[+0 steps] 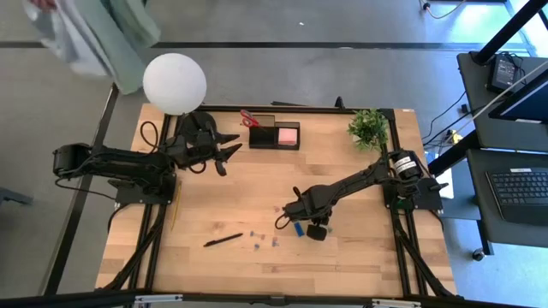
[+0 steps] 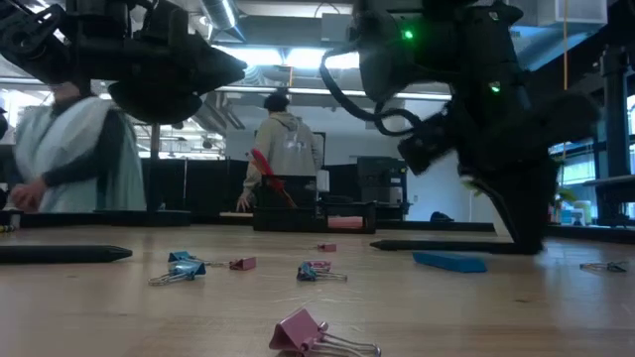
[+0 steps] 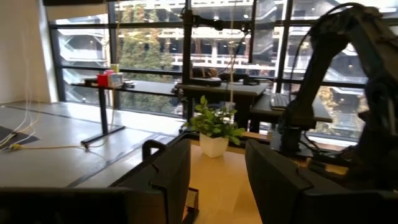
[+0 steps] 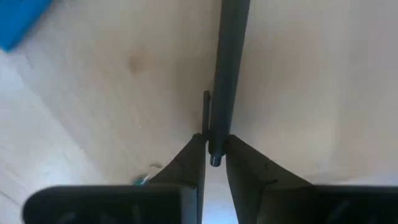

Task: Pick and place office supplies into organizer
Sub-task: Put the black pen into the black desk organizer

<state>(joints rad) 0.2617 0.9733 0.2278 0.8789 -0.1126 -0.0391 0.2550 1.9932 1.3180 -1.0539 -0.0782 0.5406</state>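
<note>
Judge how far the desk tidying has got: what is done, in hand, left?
Done: scissors and pink pad sit in the organizer. In hand: right end effector closes on a black pen. Left: another pen, blue block, clips.

Two black, jointed arms with exposed black cable loops. The right arm carries a white-labelled band near its base and small green indicator lights; each claw has two flat, dark, tapering fingers.

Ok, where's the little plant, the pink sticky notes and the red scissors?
Potted plant [image 1: 368, 127], high view, on its green leaves.
Pink sticky notes [image 1: 288, 134], high view, middle of the pad inside the organizer.
Red scissors [image 1: 249, 118], high view, on the red handles.
</note>
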